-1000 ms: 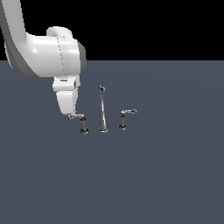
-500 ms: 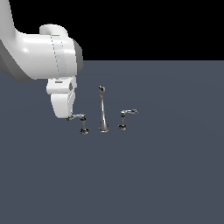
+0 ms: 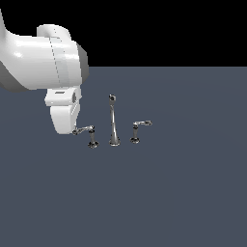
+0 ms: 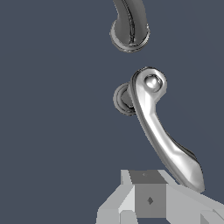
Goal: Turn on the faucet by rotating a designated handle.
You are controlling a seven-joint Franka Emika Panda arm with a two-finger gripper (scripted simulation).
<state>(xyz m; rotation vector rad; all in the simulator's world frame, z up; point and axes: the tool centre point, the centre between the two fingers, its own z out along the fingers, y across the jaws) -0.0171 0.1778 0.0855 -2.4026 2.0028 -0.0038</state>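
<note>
The chrome faucet stands as three pieces in the exterior view: a tall thin spout (image 3: 113,123), the handle (image 3: 86,129) on the exterior view's left, and a twin lever (image 3: 140,125) on the right. My gripper (image 3: 71,130) sits at the free end of the handle's arm, its fingers hidden behind the white hand. In the wrist view the handle (image 4: 159,131) runs from its round dark base (image 4: 121,99) down to the grey fingers (image 4: 148,199). The fingers look shut with no gap, right beside the arm's tip. The spout's foot (image 4: 130,33) lies beyond.
The faucet pieces stand on a flat dark grey-blue floor (image 3: 183,193). The big white arm (image 3: 43,62) fills the upper part of the exterior view's left, above the handle.
The white hand has shifted toward the exterior view's left and slightly lower, staying at the handle's free end. The handle's arm has begun to turn.
</note>
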